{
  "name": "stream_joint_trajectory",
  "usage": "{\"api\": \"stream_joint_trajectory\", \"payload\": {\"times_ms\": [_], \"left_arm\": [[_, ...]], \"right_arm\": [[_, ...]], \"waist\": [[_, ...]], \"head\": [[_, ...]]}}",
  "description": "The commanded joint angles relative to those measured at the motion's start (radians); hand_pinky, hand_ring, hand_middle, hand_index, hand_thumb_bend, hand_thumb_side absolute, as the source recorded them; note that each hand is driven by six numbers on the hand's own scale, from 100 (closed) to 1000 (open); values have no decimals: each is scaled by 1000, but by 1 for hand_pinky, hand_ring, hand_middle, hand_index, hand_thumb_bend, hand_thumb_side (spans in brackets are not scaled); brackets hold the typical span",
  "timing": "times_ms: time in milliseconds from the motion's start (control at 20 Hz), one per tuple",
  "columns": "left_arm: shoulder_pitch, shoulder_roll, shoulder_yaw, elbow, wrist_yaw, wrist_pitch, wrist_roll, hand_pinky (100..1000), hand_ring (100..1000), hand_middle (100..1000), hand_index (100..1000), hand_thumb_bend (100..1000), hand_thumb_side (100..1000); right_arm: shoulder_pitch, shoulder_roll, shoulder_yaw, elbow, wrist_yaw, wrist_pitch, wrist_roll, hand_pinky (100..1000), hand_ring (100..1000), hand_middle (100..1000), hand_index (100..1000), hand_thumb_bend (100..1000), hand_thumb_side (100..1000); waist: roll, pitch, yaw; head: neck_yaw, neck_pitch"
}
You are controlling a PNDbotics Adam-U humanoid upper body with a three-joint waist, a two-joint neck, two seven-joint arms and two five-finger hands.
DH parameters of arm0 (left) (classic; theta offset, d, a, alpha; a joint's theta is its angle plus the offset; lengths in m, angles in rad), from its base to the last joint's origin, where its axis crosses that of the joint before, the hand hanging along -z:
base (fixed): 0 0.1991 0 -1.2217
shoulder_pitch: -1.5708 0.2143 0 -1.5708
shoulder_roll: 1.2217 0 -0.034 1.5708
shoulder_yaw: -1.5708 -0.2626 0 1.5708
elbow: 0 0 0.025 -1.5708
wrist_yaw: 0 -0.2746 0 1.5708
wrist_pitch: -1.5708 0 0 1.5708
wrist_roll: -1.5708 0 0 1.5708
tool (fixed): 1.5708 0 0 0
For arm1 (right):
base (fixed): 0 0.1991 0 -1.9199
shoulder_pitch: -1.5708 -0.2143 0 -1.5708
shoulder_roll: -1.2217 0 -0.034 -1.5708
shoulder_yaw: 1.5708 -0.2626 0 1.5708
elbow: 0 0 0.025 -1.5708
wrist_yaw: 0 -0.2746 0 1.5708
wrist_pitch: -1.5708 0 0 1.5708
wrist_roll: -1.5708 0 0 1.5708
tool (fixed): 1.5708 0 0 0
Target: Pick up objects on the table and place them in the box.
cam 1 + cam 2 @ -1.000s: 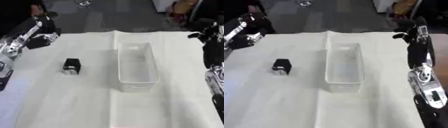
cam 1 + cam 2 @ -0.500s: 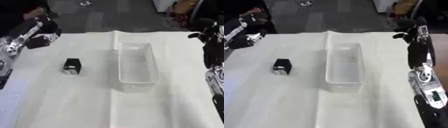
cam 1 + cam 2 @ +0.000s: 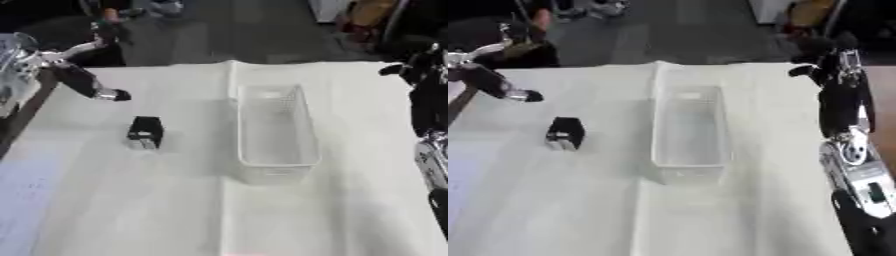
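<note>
1. A small black object lies on the white-covered table, left of the clear box and apart from it.
2. The left hand hovers beyond the object, fingers extended, grasping nothing.
3. The right hand sits at the table's far right; how its fingers are posed cannot be made out.

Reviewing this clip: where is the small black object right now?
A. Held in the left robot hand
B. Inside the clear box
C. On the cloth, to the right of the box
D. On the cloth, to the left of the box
D: the black object lies on the white cloth left of the clear box, apart from it, and no robot hand touches it.
</note>
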Motion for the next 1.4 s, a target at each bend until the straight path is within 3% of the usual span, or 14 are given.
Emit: {"api": "stream_joint_trajectory", "payload": {"times_ms": [50, 300, 700, 1250, 1400], "left_arm": [[-47, 2, 4, 49, -87, -44, -84, 992, 894, 925, 927, 571, 715], [-75, -16, 4, 84, -181, -64, -150, 1000, 935, 970, 956, 581, 715], [-102, -53, -3, 130, -261, -79, -235, 1000, 931, 966, 961, 601, 742], [-97, -86, -27, 176, -337, -144, -195, 1000, 918, 953, 986, 590, 741], [-92, -100, -23, 208, -340, -153, -186, 1000, 914, 952, 989, 576, 762]], "right_arm": [[-22, -9, -1, -11, 6, 2, 4, 551, 619, 646, 717, 199, 1000], [-26, -1, 0, -12, 6, 4, 6, 551, 619, 646, 717, 198, 1000], [-34, 9, 7, -13, 7, 6, 12, 551, 619, 646, 717, 198, 1000], [-42, 16, 14, -12, 9, 9, 19, 550, 618, 646, 717, 196, 1000], [-42, 18, 16, -11, 10, 9, 21, 550, 618, 645, 717, 197, 1000]], "waist": [[0, -11, -1], [5, -3, -6], [9, 4, -15], [15, 9, -26], [15, 9, -27]], "head": [[11, -5], [13, -5], [16, -6], [12, -5], [5, -22]]}}
